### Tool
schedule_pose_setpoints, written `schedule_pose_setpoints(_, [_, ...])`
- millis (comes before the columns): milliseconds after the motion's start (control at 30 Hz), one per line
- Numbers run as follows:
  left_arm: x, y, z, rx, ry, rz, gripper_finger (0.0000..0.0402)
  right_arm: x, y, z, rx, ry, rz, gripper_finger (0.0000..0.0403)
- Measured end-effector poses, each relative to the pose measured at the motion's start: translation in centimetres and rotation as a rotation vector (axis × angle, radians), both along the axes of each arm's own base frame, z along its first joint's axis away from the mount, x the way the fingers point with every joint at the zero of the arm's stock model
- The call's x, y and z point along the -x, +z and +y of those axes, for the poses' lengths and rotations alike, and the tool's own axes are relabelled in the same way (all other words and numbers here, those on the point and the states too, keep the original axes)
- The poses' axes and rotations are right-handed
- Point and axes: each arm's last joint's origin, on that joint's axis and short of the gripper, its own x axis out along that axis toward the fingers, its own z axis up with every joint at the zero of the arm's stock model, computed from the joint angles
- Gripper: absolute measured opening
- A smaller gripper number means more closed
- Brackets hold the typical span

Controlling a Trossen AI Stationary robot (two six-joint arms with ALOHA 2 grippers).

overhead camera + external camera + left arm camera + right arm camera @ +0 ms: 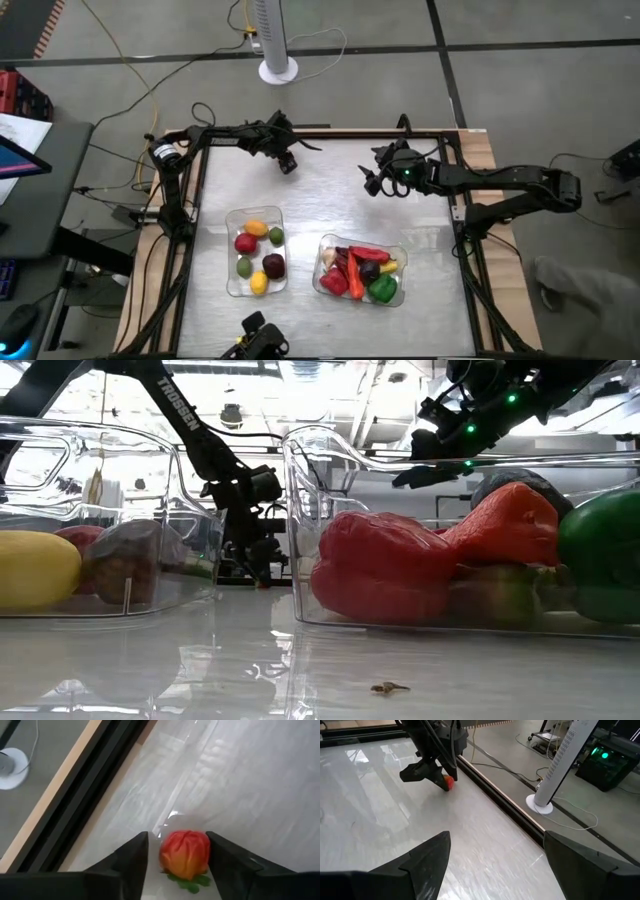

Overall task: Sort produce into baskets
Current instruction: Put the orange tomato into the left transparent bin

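A small red-orange produce piece with green leaves [185, 852] lies on the table near its far edge, also seen in the right wrist view [449, 782]. My left gripper [177, 836] slants down over it, open, with one finger on each side of it [288, 165]. My right gripper [375, 182] hangs open and holds nothing above the far right of the table [496, 837]. Two clear baskets stand near the front. The left one [230, 250] holds lemons, limes and red and purple rounds. The right one [402, 252] holds peppers and chillies. My left gripper comes at the red-orange piece slanting down from the left. One finger [220, 855] stands right at the piece's side [205, 851]; whether it touches I cannot tell. A strip of table shows between the other finger [135, 855] and the piece. The piece lies on the table.
A black frame rail [95, 785] and a wooden edge run just beyond the piece along the table's far side. A white fan base [278, 70] stands on the floor behind. Bare tabletop [330, 200] lies between the grippers and the baskets.
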Motion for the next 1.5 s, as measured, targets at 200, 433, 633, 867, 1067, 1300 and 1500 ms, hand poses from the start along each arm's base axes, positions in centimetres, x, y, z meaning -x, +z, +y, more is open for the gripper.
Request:
schedule_pose_setpoints(200, [0.0,0.0,-0.1,0.005,-0.002,0.002,0.0123,0.0,0.0,0.0,0.0,0.0,0.0,0.0344])
schedule_pose_setpoints(433, [0.5,2.6,-0.5,0.002,-0.015,0.025,0.0097,0.0,-0.1,0.0,-0.002,0.0,0.008,0.0344])
schedule_pose_setpoints(633, [1.4,8.7,-3.3,0.178,-0.147,-0.115,0.0099,0.2,-0.3,0.0,0.003,-0.009,0.046,0.0344])
schedule_pose_setpoints(867, [2.3,12.7,-10.8,0.513,-0.449,-0.186,0.01,0.8,-0.3,-0.2,0.031,-0.064,0.091,0.0344])
schedule_pose_setpoints(1067, [2.7,13.6,-18.3,0.582,-0.607,-0.01,0.0101,1.6,0.6,0.1,0.021,-0.076,0.055,0.0344])
schedule_pose_setpoints(1300, [3.0,12.2,-23.7,0.442,-0.484,0.195,0.012,2.1,1.7,1.1,0.015,-0.053,-0.012,0.0344])
schedule_pose_setpoints(1500, [2.9,12.2,-25.8,0.302,-0.416,0.245,0.0198,2.1,1.9,1.8,0.015,-0.023,-0.024,0.0344])
